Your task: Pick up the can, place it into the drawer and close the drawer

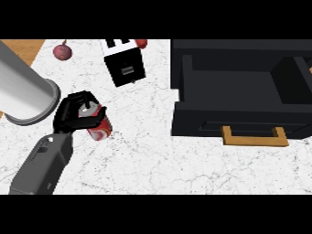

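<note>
A red can with a silver top is at the left of the white marble counter, tilted, its upper end inside my left hand. The black fingers curl round the can's top, and the grey forearm comes in from the lower left. I cannot tell whether the can rests on the counter or is lifted. The black drawer stands open at the right, far from the can, with nothing seen inside and a wooden handle on its front. My right hand shows nowhere.
A large white cylinder lies close to the left of the hand. A black-and-white box is at the back centre, with a dark red fruit to its left and a small red thing behind it.
</note>
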Robot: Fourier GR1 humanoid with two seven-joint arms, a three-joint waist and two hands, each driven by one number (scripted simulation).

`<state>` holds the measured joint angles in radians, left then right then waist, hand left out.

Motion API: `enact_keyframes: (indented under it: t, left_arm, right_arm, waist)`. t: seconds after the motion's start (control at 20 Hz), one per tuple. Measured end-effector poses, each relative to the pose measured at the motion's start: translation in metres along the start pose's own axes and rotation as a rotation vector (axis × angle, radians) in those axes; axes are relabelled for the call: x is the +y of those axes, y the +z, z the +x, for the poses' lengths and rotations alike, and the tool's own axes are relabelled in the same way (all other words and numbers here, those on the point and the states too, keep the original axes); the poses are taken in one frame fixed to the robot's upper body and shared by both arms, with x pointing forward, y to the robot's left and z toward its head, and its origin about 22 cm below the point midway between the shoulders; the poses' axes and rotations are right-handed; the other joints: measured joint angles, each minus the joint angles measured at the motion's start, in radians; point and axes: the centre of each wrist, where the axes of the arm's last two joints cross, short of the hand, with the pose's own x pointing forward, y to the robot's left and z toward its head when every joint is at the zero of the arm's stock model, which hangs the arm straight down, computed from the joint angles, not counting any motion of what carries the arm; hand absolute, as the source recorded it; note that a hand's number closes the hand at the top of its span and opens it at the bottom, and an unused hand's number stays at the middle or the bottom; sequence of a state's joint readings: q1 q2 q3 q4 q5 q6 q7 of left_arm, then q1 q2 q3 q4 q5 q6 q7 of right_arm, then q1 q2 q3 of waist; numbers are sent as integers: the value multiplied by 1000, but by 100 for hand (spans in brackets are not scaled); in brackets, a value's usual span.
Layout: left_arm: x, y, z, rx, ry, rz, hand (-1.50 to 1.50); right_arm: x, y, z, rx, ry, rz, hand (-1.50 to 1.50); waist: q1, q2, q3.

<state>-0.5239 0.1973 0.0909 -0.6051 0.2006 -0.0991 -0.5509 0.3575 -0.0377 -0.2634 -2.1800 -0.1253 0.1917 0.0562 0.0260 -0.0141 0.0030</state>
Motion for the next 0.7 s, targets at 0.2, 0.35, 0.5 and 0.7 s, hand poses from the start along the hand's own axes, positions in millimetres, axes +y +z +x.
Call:
enact_keyframes:
  t: [0.2, 0.35, 0.5, 0.7]
  left_arm:
    - [-37, -18, 33, -51, -20, 1, 150]
    - [-64, -24, 60, -76, -32, -17, 150]
    - [-89, -28, 94, -93, -33, -30, 150]
    - [-119, -31, 135, -97, -38, -56, 150]
  right_arm:
    - [-1, 1, 3, -9, -5, -3, -150]
    - [1, 0, 9, -18, -6, 1, -150]
    - [4, -3, 4, -19, -2, 2, -150]
    - [0, -3, 5, -21, -10, 7, -150]
  waist:
    - [-3, 0, 0]
    - [-7, 2, -1]
    - [-9, 4, -1]
    - [-20, 7, -2]
